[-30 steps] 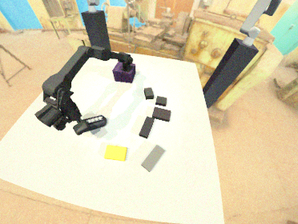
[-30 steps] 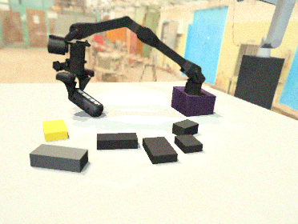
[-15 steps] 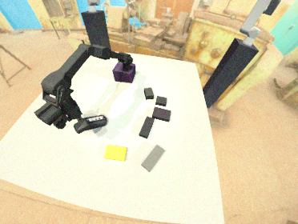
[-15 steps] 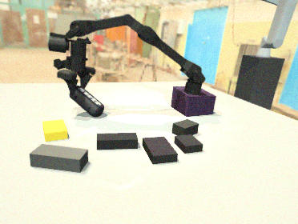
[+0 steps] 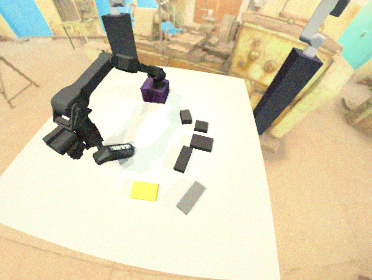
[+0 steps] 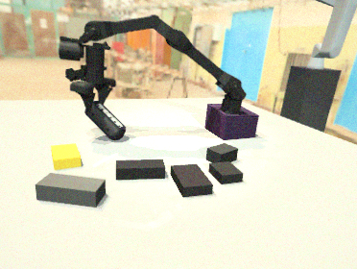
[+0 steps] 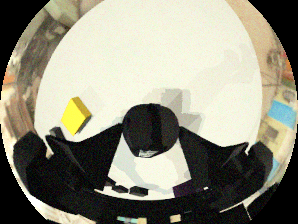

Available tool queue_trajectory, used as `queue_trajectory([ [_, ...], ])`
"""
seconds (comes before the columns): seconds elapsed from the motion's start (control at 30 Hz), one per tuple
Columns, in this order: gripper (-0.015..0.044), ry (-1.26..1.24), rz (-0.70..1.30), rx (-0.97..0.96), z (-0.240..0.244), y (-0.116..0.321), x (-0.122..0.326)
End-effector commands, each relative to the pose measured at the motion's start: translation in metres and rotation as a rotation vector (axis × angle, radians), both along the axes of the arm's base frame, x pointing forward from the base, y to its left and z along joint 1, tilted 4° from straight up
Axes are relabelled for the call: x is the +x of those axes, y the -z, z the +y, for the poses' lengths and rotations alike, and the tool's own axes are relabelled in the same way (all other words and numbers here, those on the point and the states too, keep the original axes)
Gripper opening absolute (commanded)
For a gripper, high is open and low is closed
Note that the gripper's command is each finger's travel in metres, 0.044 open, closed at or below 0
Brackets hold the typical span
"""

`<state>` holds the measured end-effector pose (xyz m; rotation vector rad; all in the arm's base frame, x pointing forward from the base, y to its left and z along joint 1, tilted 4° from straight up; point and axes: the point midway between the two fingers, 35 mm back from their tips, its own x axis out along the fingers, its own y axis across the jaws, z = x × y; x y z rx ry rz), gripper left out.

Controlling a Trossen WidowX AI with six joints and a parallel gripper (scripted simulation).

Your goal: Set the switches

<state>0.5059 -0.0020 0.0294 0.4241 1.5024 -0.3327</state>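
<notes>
The dark controller unit (image 5: 114, 153) (image 6: 107, 124) (image 7: 150, 122) is held tilted, one end high between the fingers and the other low, close to the bench (image 5: 225, 220) (image 6: 192, 235). A pale strip with small dark marks shows along its upward-slanting face in the top and exterior views; in the wrist view only a sliver of it shows at the unit's lower edge. The marks are too small to read, and I cannot tell the switch settings. My gripper (image 5: 99, 145) (image 6: 95, 107) (image 7: 150, 128) is shut on the unit, one finger on each side.
A yellow block (image 5: 144, 191) (image 6: 66, 156) (image 7: 75, 116) lies nearest the unit. A grey block (image 5: 191, 197) (image 6: 70, 190) and several dark blocks, including a long one (image 5: 183, 159) (image 6: 140, 169), lie further off. The arm's base stands at a purple box (image 5: 155, 92) (image 6: 231, 121).
</notes>
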Motion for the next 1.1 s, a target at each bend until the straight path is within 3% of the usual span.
queue_trajectory([
  [0.0,0.0336,0.002,0.005,0.003,0.003,-0.005,-0.003],
  [1.07,0.0336,0.050,0.049,0.011,0.013,-0.019,-0.020],
])
